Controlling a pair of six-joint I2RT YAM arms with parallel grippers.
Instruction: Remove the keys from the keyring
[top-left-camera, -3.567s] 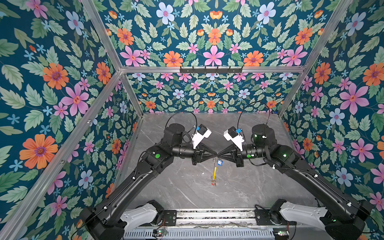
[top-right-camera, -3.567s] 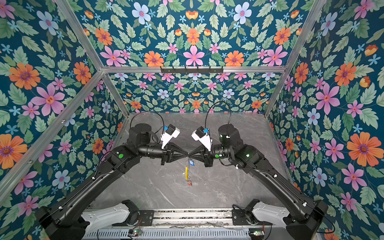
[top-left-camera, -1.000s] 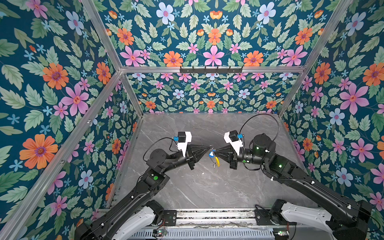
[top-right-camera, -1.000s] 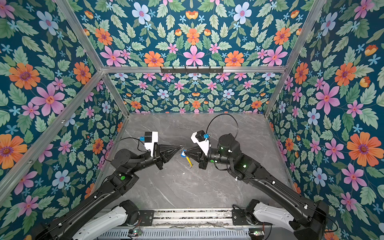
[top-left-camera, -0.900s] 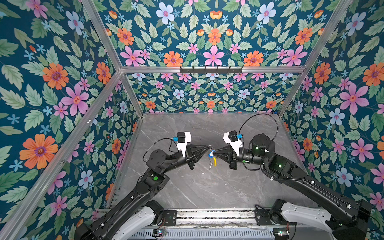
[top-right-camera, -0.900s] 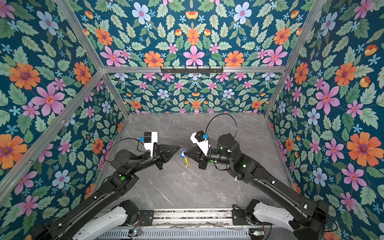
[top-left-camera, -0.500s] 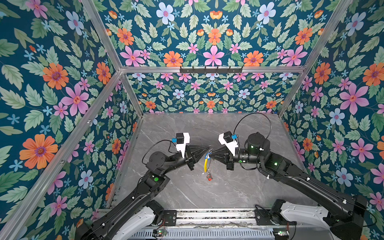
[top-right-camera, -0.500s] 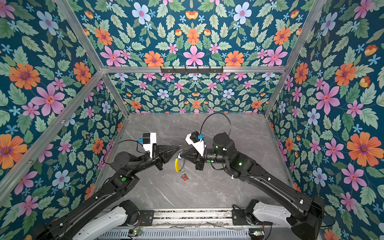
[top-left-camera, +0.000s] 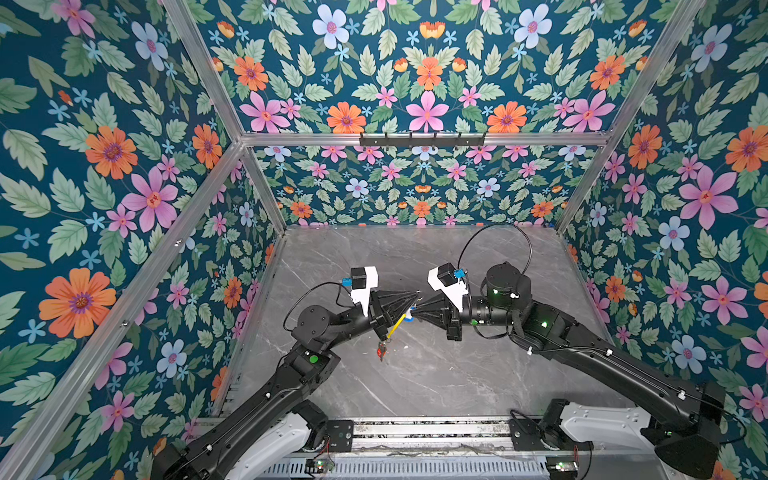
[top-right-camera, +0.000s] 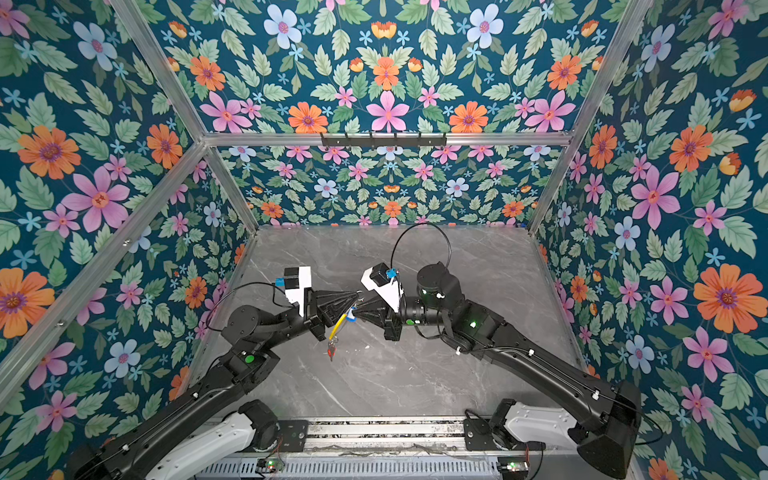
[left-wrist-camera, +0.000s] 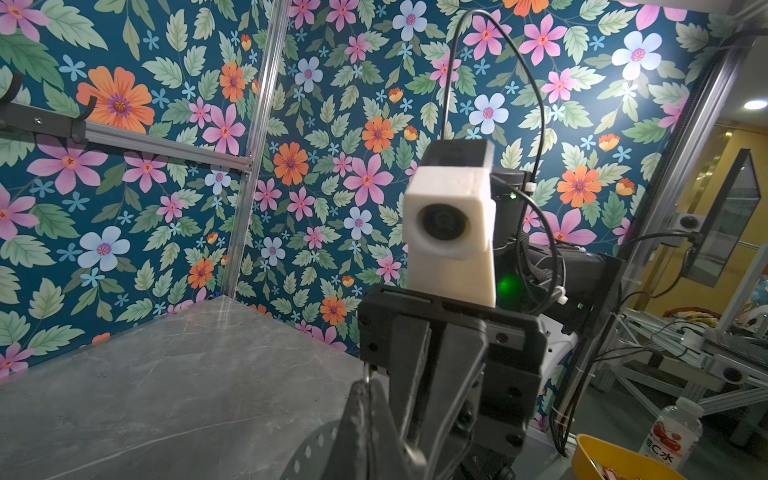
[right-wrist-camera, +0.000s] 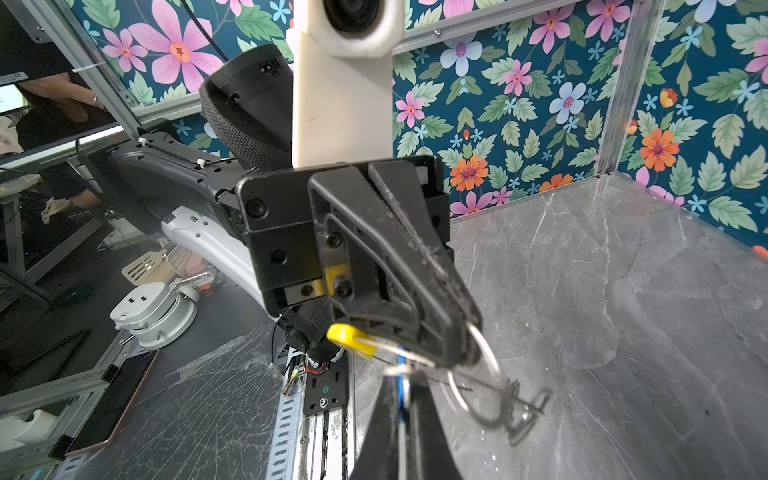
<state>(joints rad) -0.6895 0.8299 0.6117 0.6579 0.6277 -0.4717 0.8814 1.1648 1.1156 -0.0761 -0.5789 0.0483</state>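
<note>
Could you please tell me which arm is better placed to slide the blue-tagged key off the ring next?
The right, I think. The right gripper is shut on the blue tag, so it can pull that along the ring. The left gripper clamps the ring and should just hold it steady.

Thin wire keyring (right-wrist-camera: 492, 357) bright polished metal; its yellow sleeve (right-wrist-camera: 351, 337) glossy plastic; left gripper (right-wrist-camera: 457, 353) matt black plastic, scuffed; camera mount (right-wrist-camera: 340, 104) grainy white plastic; table (right-wrist-camera: 602, 311) smooth grey marble-look, faint sheen; frame post (right-wrist-camera: 623, 83) brushed aluminium.
</note>
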